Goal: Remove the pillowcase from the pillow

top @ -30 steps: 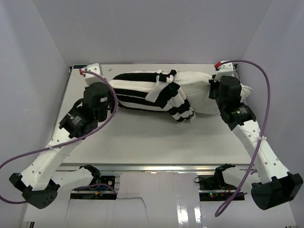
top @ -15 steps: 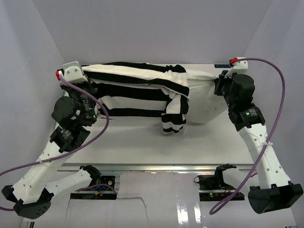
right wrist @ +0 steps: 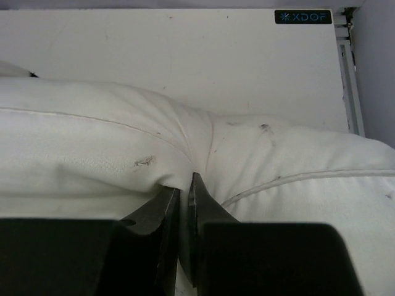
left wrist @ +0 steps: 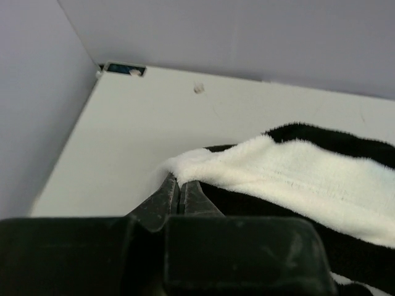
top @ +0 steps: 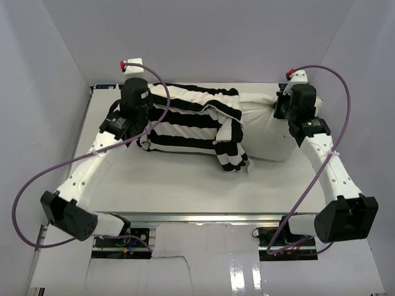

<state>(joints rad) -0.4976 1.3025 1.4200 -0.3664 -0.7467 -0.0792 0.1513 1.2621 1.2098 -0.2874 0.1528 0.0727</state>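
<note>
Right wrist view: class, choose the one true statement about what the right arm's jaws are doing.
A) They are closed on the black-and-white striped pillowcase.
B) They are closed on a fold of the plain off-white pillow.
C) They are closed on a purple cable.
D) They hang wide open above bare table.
B: the right gripper has its jaws together on a puckered fold of the pillow, with no stripes in that view.

Both arms (top: 92, 166) have white links, black joints, looping purple cables (top: 348, 114) and seemingly red caps (top: 121, 64).
</note>
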